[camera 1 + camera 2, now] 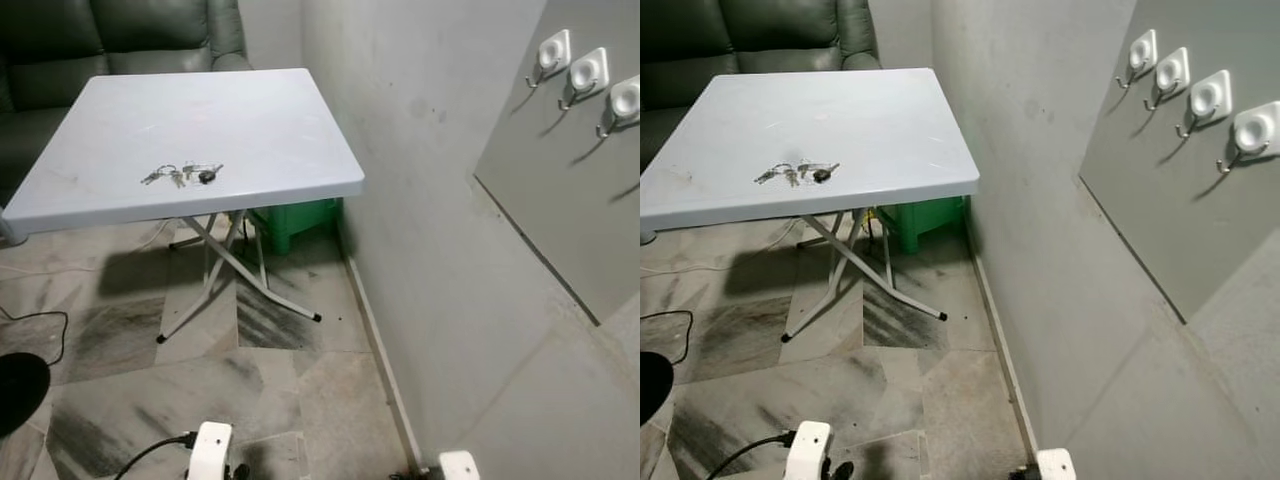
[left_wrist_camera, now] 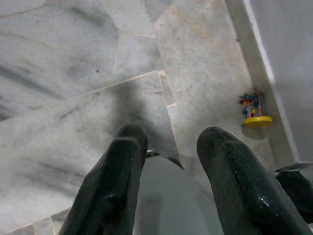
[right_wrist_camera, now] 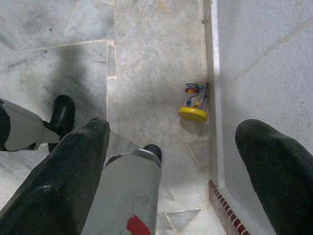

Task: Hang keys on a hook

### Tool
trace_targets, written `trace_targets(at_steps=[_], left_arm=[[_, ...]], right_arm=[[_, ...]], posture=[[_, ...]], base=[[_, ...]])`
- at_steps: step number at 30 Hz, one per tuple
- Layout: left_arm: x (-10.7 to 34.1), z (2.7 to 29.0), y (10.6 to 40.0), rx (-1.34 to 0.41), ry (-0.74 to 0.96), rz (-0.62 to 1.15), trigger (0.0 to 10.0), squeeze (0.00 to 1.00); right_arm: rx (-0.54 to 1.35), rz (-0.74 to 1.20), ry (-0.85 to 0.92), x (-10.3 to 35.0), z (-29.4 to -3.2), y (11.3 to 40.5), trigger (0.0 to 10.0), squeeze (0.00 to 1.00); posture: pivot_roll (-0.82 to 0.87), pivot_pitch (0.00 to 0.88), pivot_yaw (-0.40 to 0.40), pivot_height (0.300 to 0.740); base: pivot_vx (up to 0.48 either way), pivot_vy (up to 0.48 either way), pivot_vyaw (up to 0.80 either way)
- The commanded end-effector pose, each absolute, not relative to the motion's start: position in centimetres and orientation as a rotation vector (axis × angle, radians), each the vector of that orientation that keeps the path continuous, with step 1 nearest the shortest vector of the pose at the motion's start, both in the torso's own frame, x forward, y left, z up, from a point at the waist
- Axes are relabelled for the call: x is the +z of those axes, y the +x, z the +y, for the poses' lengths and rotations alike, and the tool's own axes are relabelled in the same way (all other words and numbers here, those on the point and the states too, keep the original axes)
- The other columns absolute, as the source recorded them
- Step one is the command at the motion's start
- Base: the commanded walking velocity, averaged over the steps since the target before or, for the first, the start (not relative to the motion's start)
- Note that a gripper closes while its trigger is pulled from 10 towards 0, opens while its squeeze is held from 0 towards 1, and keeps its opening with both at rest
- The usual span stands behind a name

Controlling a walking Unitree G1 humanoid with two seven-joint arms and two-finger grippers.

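A bunch of keys lies on the white folding table, near its front edge. On the wall to the right, a grey board carries a row of white hooks. Both arms hang down at my sides. My left gripper points at the marble floor with its fingers apart and nothing between them. My right gripper also points at the floor, its fingers spread wide, holding nothing.
A dark green sofa stands behind the table. A green stool sits under it by the wall. A small yellow bead toy rests on the floor by the skirting. Black cables trail on the left floor.
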State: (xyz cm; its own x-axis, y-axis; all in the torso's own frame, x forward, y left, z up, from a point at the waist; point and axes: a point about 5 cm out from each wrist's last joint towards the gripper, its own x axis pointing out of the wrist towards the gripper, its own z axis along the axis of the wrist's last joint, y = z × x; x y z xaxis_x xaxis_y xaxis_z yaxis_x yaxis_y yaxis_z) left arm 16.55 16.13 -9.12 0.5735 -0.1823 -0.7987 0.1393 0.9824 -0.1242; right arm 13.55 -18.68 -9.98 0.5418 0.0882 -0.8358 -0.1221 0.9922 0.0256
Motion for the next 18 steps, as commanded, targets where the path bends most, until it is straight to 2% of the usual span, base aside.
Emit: trace_targets(at_steps=[1, 5, 18], left_arm=[[-9.07, 16.45, 16.64, -0.180, -0.044, 0.940, 10.0, 0.00], [-8.99, 16.45, 16.82, -0.174, -0.048, 0.932, 10.0, 0.00], [-8.75, 16.21, 17.38, -0.175, -0.056, 0.915, 10.0, 0.00]], right_arm=[[0.146, 0.979, -0.058, -9.88, -18.38, 13.90, 10.0, 0.00], [0.167, 0.973, -0.108, -9.85, -18.23, 14.04, 10.0, 0.00], [0.190, 0.975, -0.135, -9.84, -18.15, 14.12, 10.0, 0.00]], posture=[[-0.04, 0.000, -0.011, 0.740], [-0.04, 0.000, -0.011, 0.740], [-0.04, 0.000, -0.021, 0.740]], base=[[0.000, 0.266, 0.00], [0.000, 0.268, 0.13], [0.000, 0.428, 0.71]])
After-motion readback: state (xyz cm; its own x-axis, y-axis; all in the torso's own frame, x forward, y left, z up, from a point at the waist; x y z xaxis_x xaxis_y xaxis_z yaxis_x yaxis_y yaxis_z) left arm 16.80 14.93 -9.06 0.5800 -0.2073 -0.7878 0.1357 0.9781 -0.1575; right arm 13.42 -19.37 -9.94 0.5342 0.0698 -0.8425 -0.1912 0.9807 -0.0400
